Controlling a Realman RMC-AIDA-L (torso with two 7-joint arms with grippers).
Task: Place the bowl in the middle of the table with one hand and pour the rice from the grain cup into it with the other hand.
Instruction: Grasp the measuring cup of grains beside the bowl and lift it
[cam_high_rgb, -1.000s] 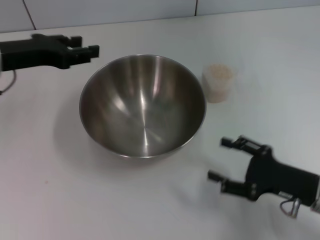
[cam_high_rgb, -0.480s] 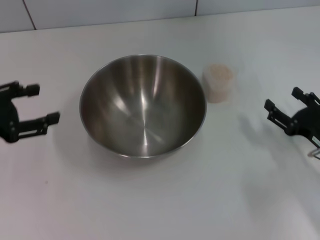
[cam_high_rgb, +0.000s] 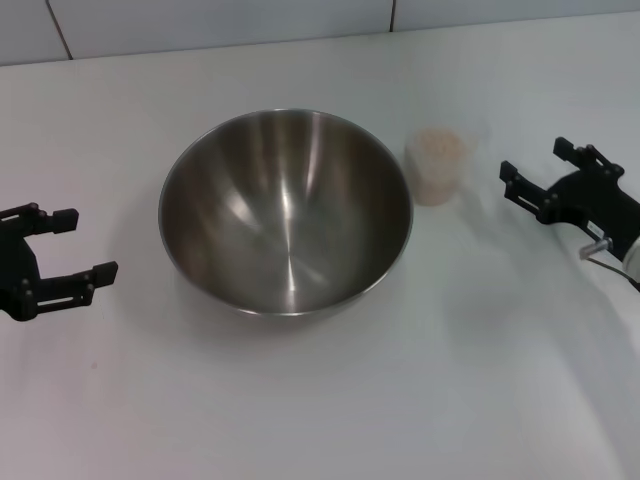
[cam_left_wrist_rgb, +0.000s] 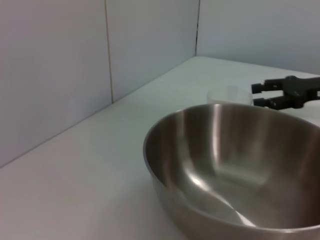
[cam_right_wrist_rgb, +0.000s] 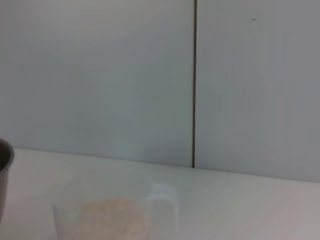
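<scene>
The steel bowl (cam_high_rgb: 286, 210) stands upright and empty on the white table (cam_high_rgb: 320, 400); it also shows in the left wrist view (cam_left_wrist_rgb: 235, 165). The clear grain cup (cam_high_rgb: 436, 166) with rice (cam_high_rgb: 437, 146) stands just right of the bowl, apart from it; it shows in the right wrist view (cam_right_wrist_rgb: 107, 215) and faintly in the left wrist view (cam_left_wrist_rgb: 229, 95). My left gripper (cam_high_rgb: 85, 245) is open and empty, left of the bowl. My right gripper (cam_high_rgb: 535, 166) is open and empty, right of the cup, a short gap away; it shows in the left wrist view (cam_left_wrist_rgb: 260, 95).
A tiled white wall (cam_high_rgb: 200, 25) runs along the far edge of the table. Bare tabletop lies in front of the bowl and to both sides.
My right gripper has moved lower and toward the far edge, closer to the cup. My left gripper has shifted slightly lower and opened wider. Bowl and cup have not moved.
</scene>
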